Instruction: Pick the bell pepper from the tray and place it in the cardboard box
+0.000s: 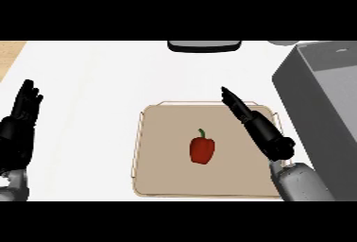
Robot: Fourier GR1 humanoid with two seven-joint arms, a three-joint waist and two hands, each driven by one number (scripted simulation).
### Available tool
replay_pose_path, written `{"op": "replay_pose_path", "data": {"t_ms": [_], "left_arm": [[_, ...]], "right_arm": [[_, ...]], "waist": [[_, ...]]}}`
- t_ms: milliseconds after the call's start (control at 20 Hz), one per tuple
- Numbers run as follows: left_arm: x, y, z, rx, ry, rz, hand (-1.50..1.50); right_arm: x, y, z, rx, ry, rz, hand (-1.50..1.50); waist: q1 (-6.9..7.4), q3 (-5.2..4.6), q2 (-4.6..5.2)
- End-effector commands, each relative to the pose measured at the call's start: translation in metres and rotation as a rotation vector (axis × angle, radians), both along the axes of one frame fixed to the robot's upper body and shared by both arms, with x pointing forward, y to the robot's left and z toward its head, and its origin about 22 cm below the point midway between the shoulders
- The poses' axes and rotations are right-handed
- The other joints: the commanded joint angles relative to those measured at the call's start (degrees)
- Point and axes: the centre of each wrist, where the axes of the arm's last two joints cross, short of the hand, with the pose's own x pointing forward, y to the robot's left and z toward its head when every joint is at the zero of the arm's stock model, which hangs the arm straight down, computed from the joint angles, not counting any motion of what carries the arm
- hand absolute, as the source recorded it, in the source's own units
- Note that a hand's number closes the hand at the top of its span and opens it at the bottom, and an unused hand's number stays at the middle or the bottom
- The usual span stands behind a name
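Lying lengthwise on the tray [160,179], bell pepper [202,150] (stem pointing away).

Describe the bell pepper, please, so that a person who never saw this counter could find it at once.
Look at the square beige tray in the middle of the white counter, left of the grey box. The bell pepper lies near the tray's centre, just left of the right robot hand. It is the only red thing there, with a short green stem pointing away from the robot.

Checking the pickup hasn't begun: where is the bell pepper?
In the head view, the bell pepper lies mid-tray, left of the right robot hand, untouched.
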Motion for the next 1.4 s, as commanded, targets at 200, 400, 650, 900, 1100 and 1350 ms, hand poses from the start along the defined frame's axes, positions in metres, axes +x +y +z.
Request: {"op": "replay_pose_path", "data": {"t_ms": [200, 400, 650, 900, 1100, 1350], "left_arm": [[-0.007, -0.01, -0.012, -0.187, 0.026, 0.034, 0.0], [-0.008, -0.022, -0.012, -0.3, 0.052, -0.014, 0.0], [-0.001, -0.049, -0.007, -0.331, 0.068, -0.13, 0.0], [0.007, -0.046, -0.009, -0.35, 0.067, -0.135, 0.0], [0.006, -0.048, -0.013, -0.336, 0.069, -0.159, 0.0], [0.014, -0.057, 0.002, -0.345, 0.053, -0.172, 0.0]], "right_arm": [[-0.036, -0.085, -0.028, 0.213, 0.013, -0.854, 1.5], [-0.093, -0.125, -0.082, -0.099, 0.203, -1.212, 1.5], [-0.124, -0.07, -0.058, -0.173, -0.111, -1.269, -1.5], [-0.16, -0.07, -0.021, -0.372, 0.03, -1.078, -1.5], [-0.169, -0.068, -0.001, -0.526, 0.202, -0.845, -1.5], [-0.167, -0.038, 0.061, -0.516, 0.335, -0.756, -1.5]], "waist": [[-8.14, -1.08, -2.5], [-7.4, -1.32, -1.8], [-2.57, -1.21, -1.56], [-1.2, -1.35, -1.14], [-0.16, -1.51, -0.81], [0.62, -1.34, -0.82]]}}
